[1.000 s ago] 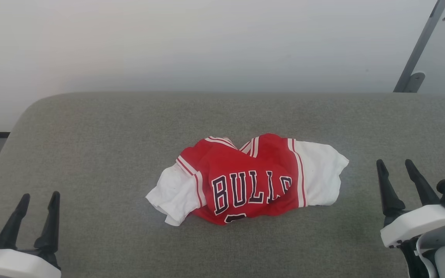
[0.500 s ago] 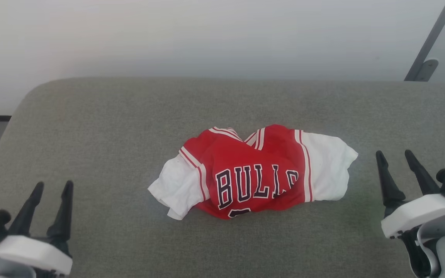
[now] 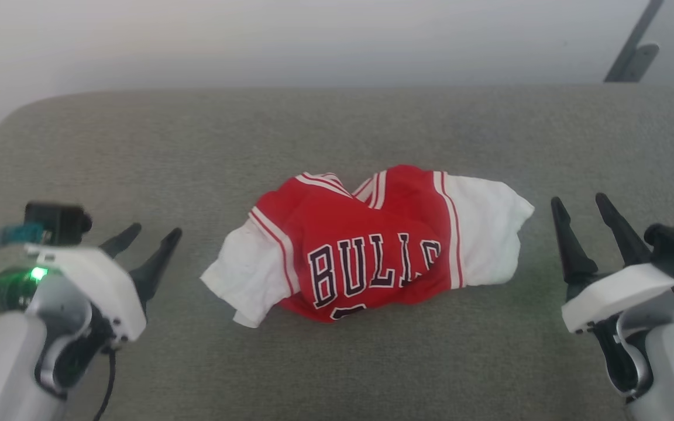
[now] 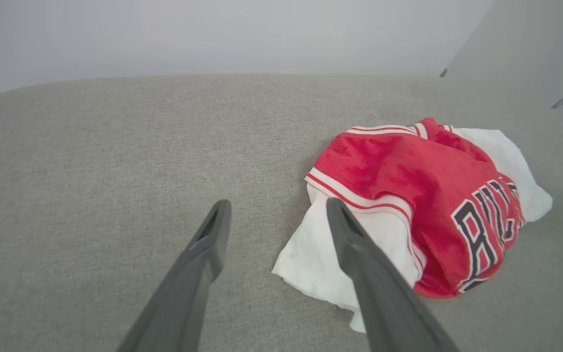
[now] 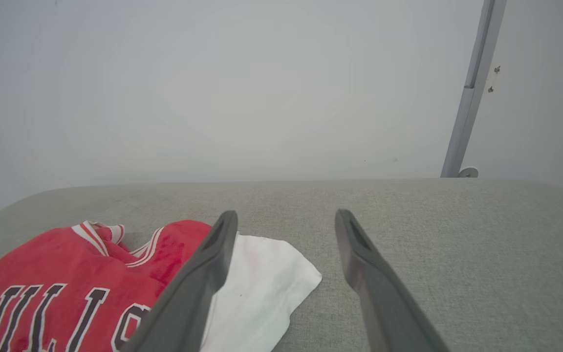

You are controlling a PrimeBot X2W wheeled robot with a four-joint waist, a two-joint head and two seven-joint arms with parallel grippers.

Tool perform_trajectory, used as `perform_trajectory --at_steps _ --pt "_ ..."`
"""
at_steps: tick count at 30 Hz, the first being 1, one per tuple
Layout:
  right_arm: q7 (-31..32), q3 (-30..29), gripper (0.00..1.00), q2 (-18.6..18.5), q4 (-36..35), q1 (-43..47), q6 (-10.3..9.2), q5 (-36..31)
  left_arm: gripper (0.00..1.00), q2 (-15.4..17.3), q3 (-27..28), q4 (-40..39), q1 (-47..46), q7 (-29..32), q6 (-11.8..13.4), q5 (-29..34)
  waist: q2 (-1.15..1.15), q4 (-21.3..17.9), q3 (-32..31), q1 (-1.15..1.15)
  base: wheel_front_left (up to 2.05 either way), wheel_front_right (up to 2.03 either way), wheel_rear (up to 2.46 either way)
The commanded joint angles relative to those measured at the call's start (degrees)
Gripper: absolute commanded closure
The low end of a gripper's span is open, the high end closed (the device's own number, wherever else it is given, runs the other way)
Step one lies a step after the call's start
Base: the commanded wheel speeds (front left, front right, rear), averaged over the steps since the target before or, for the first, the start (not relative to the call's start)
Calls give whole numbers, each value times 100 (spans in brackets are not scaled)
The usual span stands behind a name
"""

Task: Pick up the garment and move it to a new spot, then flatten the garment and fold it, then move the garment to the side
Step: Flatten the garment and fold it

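The garment (image 3: 366,245), a small red jersey with white sleeves and black "BULLS" lettering, lies crumpled at the middle of the grey cushioned surface (image 3: 337,128). My left gripper (image 3: 151,234) stands open to its left, fingers angled toward the white sleeve, clear of the cloth. In the left wrist view the garment (image 4: 408,195) lies just right of the open left gripper (image 4: 276,208). My right gripper (image 3: 577,204) is open, empty, a little right of the other white sleeve. The right wrist view shows the garment (image 5: 81,274) at lower left, beside the open right gripper (image 5: 286,217).
A pale wall rises behind the grey surface. A slanted grey metal post (image 3: 629,52) with a round foot stands at the back right, also the post (image 5: 469,98) in the right wrist view. Bare grey cushion stretches on every side of the garment.
The head camera has tilted down, so the scene sits higher. My left arm has swung in toward the garment's left sleeve. The right gripper has barely moved. The garment lies as before.
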Motion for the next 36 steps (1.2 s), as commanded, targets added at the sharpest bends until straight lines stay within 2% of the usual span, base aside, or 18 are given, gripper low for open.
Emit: perform_trajectory --at_steps 1,8,14,22,30,31,32,33,34,36 --pt "-54 35 0 3 9 -109 0 -16 0 -16 -88 41 -219 271 -8 -49 0 -148 144 0 0 0 0" --pt "-219 139 0 52 172 -350 0 26 0 32 -530 337 -894 1592 91 -124 0 -536 449 0 0 0 0" --pt "-356 169 0 90 295 -453 0 65 0 130 -773 666 -1059 2463 353 -122 0 -807 639 0 0 0 0" --pt "-457 180 0 74 386 -550 0 101 0 190 -951 1146 -1196 2828 575 80 0 -959 824 0 0 0 0" --pt "-500 190 0 83 462 -632 0 108 0 4 -959 2078 -1246 3082 868 -49 0 -1007 910 0 0 0 0" --pt "-501 185 0 79 472 -637 0 113 8 -12 -973 2198 -1227 3191 911 -83 0 -1004 912 0 0 0 0" --pt "-500 185 0 75 477 -639 0 110 39 -26 -989 2285 -1206 3287 911 -125 0 -1000 913 0 0 0 0" --pt "-500 179 0 70 479 -639 0 105 76 -53 -983 2339 -1206 3331 880 -187 0 -996 914 0 0 0 0" --pt "-501 174 0 67 482 -642 0 102 100 -79 -973 2403 -1211 3402 852 -255 0 -990 914 0 0 0 0" --pt "-504 161 0 56 485 -651 0 98 100 -115 -1005 2464 -1199 3473 740 -293 0 -977 911 0 0 0 0"
